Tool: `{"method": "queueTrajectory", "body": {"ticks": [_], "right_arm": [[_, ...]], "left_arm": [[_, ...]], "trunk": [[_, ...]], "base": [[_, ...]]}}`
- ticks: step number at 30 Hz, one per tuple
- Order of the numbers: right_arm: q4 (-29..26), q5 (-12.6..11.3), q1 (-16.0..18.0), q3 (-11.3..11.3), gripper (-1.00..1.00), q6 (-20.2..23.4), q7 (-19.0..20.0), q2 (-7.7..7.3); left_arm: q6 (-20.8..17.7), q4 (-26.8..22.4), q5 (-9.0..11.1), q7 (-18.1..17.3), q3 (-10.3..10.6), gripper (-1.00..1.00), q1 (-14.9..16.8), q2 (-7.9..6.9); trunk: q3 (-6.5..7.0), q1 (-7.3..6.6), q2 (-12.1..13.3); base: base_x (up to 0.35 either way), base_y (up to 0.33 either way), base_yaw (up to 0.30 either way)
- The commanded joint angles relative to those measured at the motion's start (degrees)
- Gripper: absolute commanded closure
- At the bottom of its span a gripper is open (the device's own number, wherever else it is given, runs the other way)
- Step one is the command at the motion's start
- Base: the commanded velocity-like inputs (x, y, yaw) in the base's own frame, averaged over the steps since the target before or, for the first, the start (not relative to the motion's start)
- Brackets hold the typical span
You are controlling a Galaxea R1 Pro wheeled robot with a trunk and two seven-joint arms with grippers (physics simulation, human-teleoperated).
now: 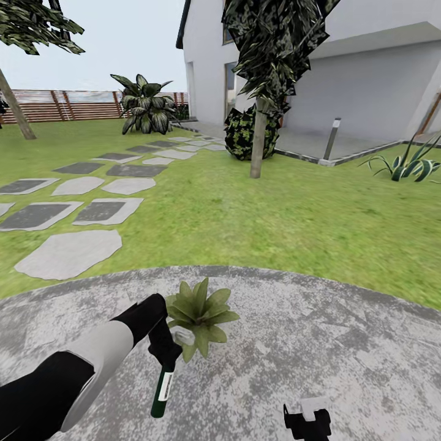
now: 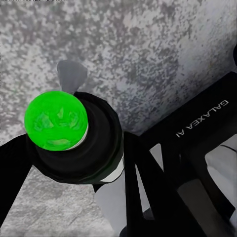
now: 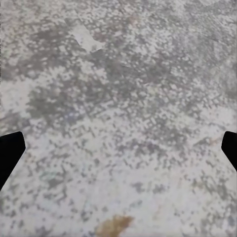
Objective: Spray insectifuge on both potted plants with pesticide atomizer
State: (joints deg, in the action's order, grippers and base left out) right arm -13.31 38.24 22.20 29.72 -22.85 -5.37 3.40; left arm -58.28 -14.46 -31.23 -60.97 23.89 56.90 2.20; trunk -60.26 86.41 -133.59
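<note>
My left gripper is shut on the pesticide atomizer, a slim dark green bottle with a white label band, held upright just above the round grey patio. Its pale spray head is clear of the leaves of a narrow-leaved potted plant on the patio's near side. In the left wrist view the bottle's bright green top faces the camera, with the black fingers wrapped round it. My right gripper hangs open and empty over the paving. The broad speckled potted plant is far back on the lawn.
Green lawn lies beyond the patio, with grey stepping stones running off to the far left. A palm trunk, a grey bollard lamp and a white house stand ahead. A slatted wooden fence closes the back.
</note>
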Motion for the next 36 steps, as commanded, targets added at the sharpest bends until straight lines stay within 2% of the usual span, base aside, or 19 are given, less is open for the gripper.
{"method": "queueTrajectory", "body": {"ticks": [1, 11, 16, 21, 30, 36], "right_arm": [[0.0, 0.6, 0.0, 0.3, -1.00, -0.2, -0.3, 0.03], [0.6, 0.6, 0.0, 0.4, -1.00, -0.1, -0.3, 0.03], [1.5, 0.6, 0.0, 0.4, -1.00, -0.2, -0.3, 0.03], [1.5, 0.6, 0.0, 0.4, -1.00, -0.1, -0.3, 0.03], [1.5, 0.6, 0.0, 0.4, -1.00, -0.2, -0.3, 0.03], [1.5, 0.6, 0.0, 0.4, -1.00, -0.2, -0.3, 0.03]], "left_arm": [[-0.3, -0.1, -0.6, -0.6, -0.1, 1.00, 0.0, 0.00], [-0.2, 0.0, -0.6, -0.6, -0.5, 1.00, -0.4, 0.20], [-0.1, -0.1, -0.7, -0.6, -0.4, 1.00, -3.4, 0.12], [0.0, -0.1, -0.8, -0.5, -0.4, 1.00, -4.5, 0.00], [-0.2, -0.9, -0.8, -0.5, -0.6, 1.00, -4.7, -0.08], [-0.2, -0.9, -0.8, -0.5, -0.3, 1.00, -4.5, 0.25]], "trunk": [[-0.05, -0.01, 0.0], [-0.05, -0.01, 0.0], [-0.05, -0.01, 0.0], [-0.05, -0.01, 0.0], [-0.05, -0.01, 0.0], [-0.05, -0.01, 0.0]], "base": [[0.016, 0.000, 0.000], [0.161, 0.000, 0.000], [0.006, 0.000, 0.000], [0.000, 0.000, 0.000], [0.009, 0.000, 0.000], [0.274, 0.000, 0.000]]}}
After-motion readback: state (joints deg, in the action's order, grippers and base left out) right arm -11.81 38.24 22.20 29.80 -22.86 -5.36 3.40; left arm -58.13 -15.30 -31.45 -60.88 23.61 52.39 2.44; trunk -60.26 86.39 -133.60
